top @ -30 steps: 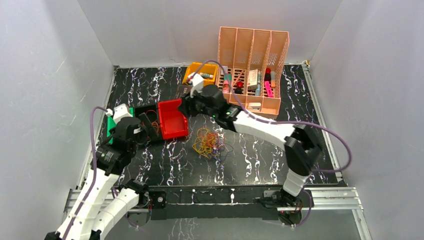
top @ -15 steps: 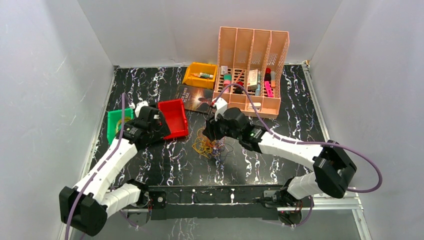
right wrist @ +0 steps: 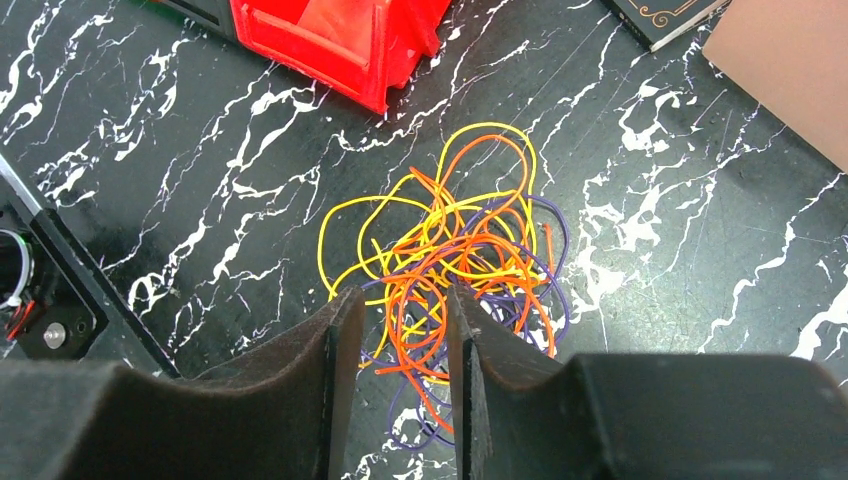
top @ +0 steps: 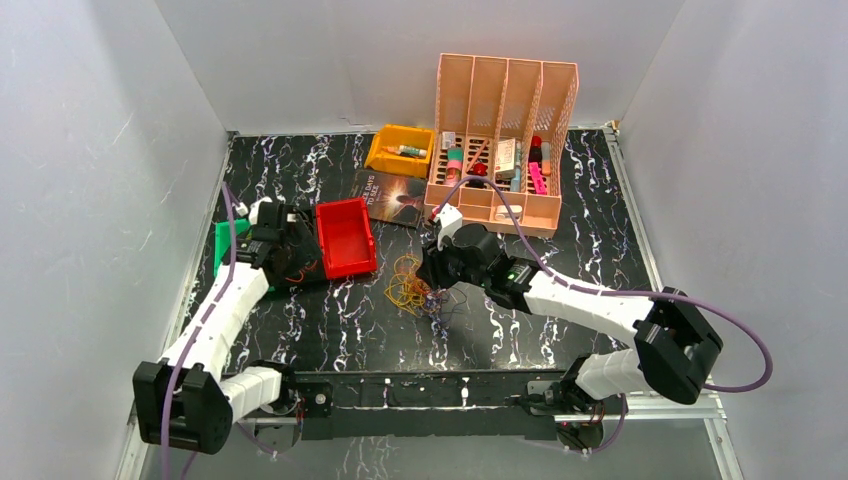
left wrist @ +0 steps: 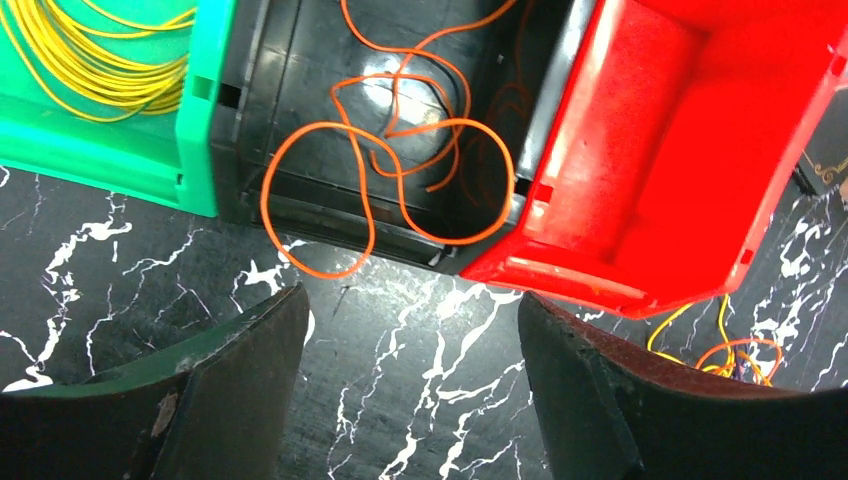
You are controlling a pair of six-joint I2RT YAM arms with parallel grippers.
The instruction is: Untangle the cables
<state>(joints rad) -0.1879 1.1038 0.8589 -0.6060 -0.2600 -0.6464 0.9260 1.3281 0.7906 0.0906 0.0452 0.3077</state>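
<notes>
- Tabletop (top: 330, 330): black, white-veined, walled on three sides.
- Tangle (top: 415, 283): yellow, orange and purple cables looped through one another, lying flat mid-tabletop, slightly toward the near edge and just right of the red bin (top: 345, 238).
- Right pincer (right wrist: 402, 300): directly over the tangle's near side. The jaws are narrowly apart, and orange strands show in the gap between them. The strands lie on the tabletop, none lifted.
- Left pincer (left wrist: 410, 305): near the left edge, in front of the bins. The jaws are wide apart, with only bare tabletop between them.
- Orange cable (left wrist: 400, 170): lies loose in the black bin (left wrist: 290, 90), with one loop passing over the bin's front lip.
- Yellow cable (left wrist: 90, 60): coiled in the green bin (left wrist: 100, 150), the bin closest to the left edge.
- The green, black and red bins stand side by side, walls touching.
- Toward the far edge: a yellow bin (top: 400, 150), a peach rack (top: 505, 140) holding small items, and a dark book (top: 390, 188) lying flat before them.
</notes>
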